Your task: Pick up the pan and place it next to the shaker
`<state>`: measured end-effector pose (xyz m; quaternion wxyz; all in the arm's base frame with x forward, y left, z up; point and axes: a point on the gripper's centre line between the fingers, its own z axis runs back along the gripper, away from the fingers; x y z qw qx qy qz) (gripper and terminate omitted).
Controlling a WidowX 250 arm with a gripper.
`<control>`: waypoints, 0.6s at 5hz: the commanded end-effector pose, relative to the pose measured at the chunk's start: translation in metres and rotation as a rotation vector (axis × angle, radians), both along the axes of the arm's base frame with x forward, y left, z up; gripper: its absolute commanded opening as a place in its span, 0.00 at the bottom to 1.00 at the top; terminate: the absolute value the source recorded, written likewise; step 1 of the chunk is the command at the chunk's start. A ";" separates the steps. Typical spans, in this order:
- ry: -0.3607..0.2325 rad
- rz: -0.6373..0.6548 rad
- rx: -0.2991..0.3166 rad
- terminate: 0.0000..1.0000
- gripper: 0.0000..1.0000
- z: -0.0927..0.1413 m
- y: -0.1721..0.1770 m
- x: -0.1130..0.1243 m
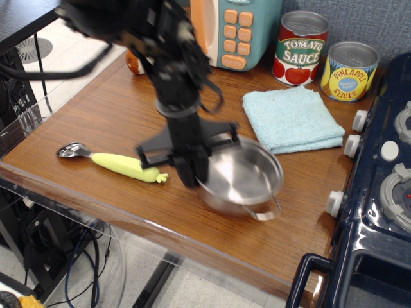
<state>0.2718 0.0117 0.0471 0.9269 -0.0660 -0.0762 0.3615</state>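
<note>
The pan [247, 176] is a shiny steel pot with a wire loop handle at its front. It is lifted and tilted above the wooden counter [96, 122]. My gripper [194, 172] is shut on the pan's left rim, the arm reaching down from the upper left. The shaker [133, 63] shows only as a brown and white bit at the back left, mostly hidden behind my arm.
A yellow-handled spoon [119, 163] lies left of the pan. A light blue cloth [292, 119] lies behind it. Two tin cans [300, 48] stand at the back right by a toy microwave [241, 29]. A dark stove [382, 186] borders the right.
</note>
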 end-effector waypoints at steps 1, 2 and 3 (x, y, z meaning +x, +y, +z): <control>-0.118 0.207 -0.018 0.00 0.00 0.051 0.055 0.035; -0.113 0.311 -0.041 0.00 0.00 0.051 0.080 0.067; -0.111 0.373 -0.030 0.00 0.00 0.040 0.097 0.091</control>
